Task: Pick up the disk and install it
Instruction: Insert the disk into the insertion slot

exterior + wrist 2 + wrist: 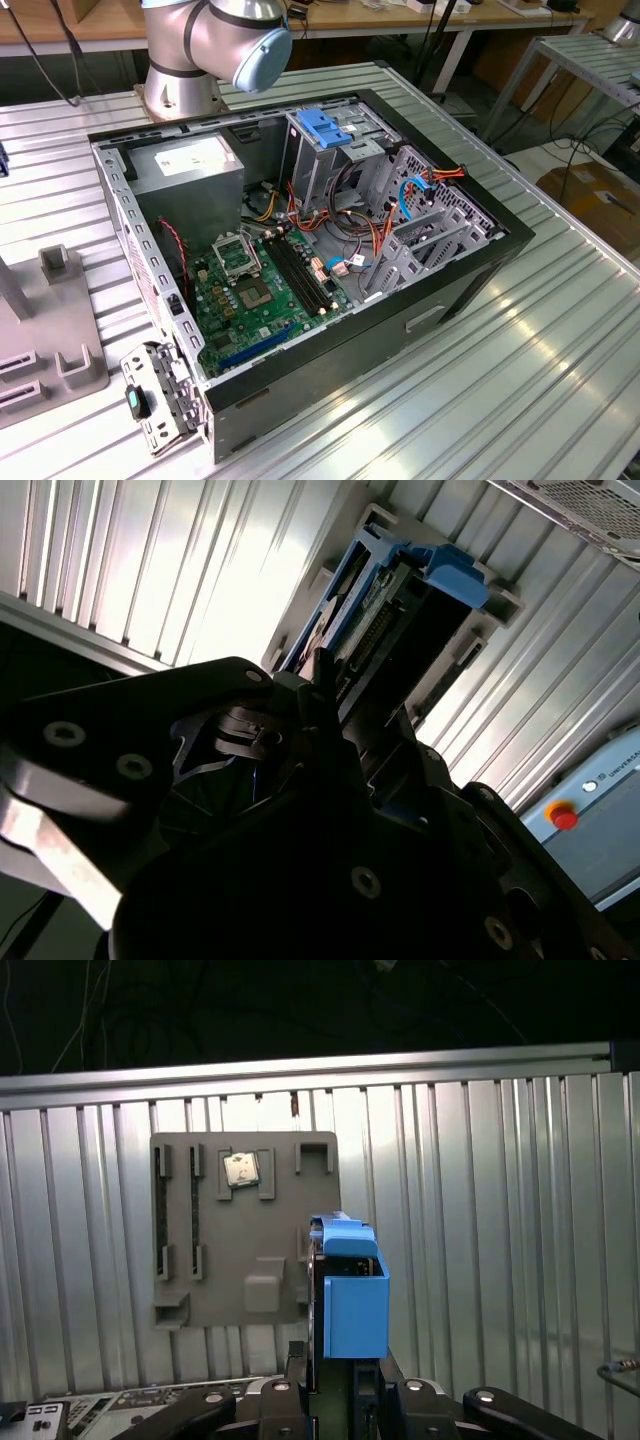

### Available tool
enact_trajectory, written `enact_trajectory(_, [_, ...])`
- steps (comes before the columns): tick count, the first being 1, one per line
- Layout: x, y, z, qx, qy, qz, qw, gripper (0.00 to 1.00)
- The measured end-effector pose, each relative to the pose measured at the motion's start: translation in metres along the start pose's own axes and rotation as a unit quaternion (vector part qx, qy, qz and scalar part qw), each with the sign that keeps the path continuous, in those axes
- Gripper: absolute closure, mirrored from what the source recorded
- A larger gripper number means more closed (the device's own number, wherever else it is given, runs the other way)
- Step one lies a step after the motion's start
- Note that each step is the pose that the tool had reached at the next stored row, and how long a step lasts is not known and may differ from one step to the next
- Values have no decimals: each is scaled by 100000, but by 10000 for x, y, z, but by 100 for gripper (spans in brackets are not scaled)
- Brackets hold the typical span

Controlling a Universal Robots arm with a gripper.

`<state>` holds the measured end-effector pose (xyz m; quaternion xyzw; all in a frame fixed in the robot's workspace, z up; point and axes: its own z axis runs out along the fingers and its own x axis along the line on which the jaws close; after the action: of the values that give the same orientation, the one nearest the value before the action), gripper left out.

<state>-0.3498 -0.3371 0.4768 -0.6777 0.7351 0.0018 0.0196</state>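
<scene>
In the exterior view an open computer case (300,250) lies on the ribbed metal counter (500,390). Inside it are a green motherboard (250,290), a grey power-supply box (190,165) and a blue latch piece (325,127) on top of the drive cage. The arm's base (180,85) stands behind the case. A grey fixture plate (50,335) sits at the exterior view's left.

In the second wrist view the dark pincer (330,710) is closed on the disk (395,620), one finger (320,675) against its side. Its blue rail points away from the pincer, towards the counter.

In the first wrist view the disk (350,1295) rises edge-on from between the pincer's fingers, overlapping one edge of the fixture plate (250,1250), which carries a processor chip (240,1170).
</scene>
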Motion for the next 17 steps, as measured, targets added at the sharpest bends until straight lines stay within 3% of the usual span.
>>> enact_trajectory(5, [-6,-69,2,3,-1,2,100000,65])
enact_trajectory(17, [-25,-311,8,0,1,3,100000,65])
